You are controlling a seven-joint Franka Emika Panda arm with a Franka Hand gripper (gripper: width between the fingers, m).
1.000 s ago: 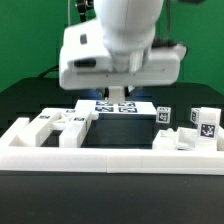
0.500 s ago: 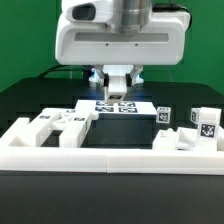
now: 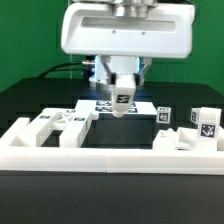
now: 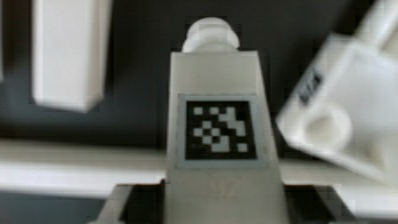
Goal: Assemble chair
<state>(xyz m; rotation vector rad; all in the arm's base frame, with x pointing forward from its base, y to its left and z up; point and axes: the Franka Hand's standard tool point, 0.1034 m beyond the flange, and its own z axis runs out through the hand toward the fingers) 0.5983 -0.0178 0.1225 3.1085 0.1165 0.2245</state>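
Exterior view: the claw (image 3: pixel 122 86) pinches a chunky matte white plastic chair leg (image 3: pixel 122 99) bearing a black-and-white tag, hanging above the black table (image 3: pixel 120 190) midway between its side edges, other white chair pieces (image 3: pixel 62 126) lying toward its near edge. Wrist view: the leg ends in a rounded peg (image 4: pixel 210 36); this looks like the carrying step, and next the peg needs aligning with its socket.

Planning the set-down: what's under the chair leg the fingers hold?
Black table shows beside the chair leg; the exterior view has the marker board behind it. Directly beneath is hidden by the leg itself.
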